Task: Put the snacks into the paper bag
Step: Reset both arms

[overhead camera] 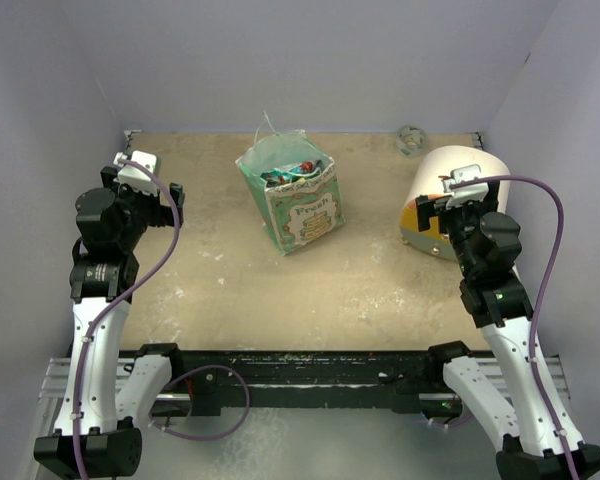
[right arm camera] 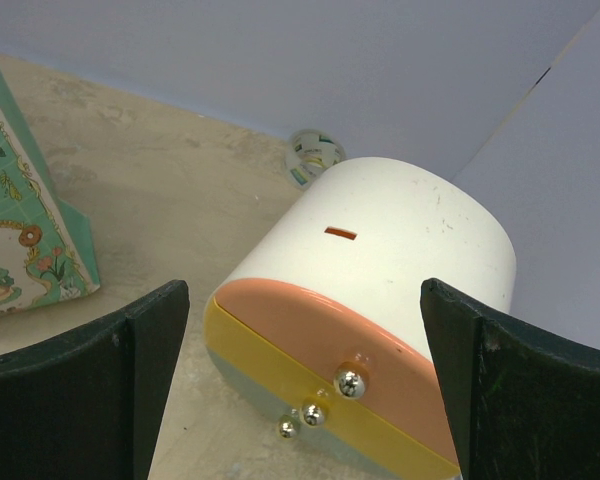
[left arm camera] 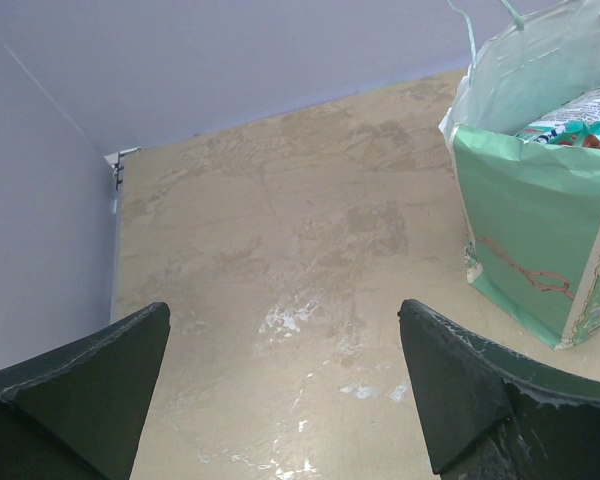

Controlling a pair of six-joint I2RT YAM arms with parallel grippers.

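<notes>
Packets of glossy candy sit inside the upright mint-green paper gift bag toward the back of the beige table, while the left hand and the right hand both hover spread wide apart.

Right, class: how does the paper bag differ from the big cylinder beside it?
The bag stands upright; the cylinder lies on its side. The bag is mint green; the cylinder is cream with an orange end. The bag holds snacks; the cylinder looks closed. Both rest on the table.
</notes>
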